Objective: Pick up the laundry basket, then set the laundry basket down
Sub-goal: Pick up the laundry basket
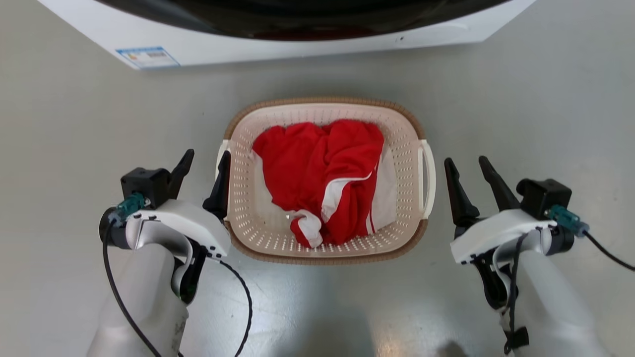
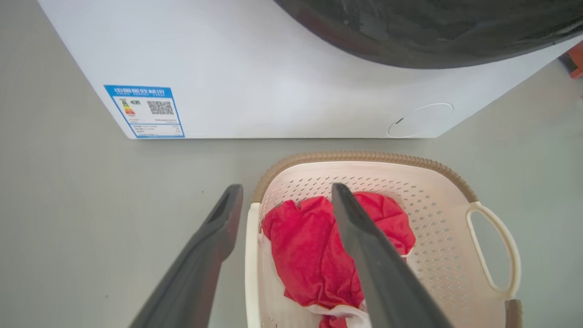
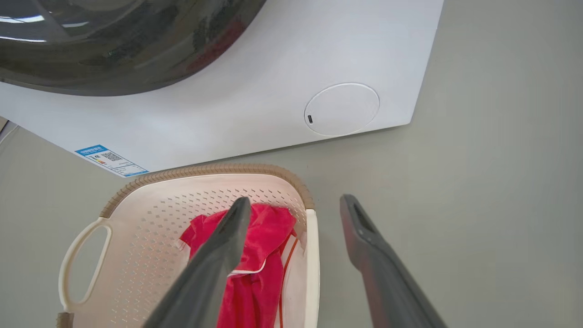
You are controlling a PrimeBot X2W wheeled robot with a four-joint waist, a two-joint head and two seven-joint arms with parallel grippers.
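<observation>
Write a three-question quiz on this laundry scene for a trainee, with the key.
1. True or false: the laundry basket is empty.
2. What stands just beyond the basket? A) a washing machine B) a wooden chair C) a stack of boxes
3. Fill the blank: the left claw and the right claw, one at each side of the basket, are both ____ (open or shut).

Key: 1 false, a red and white garment lies in it; 2 A; 3 open.
</observation>
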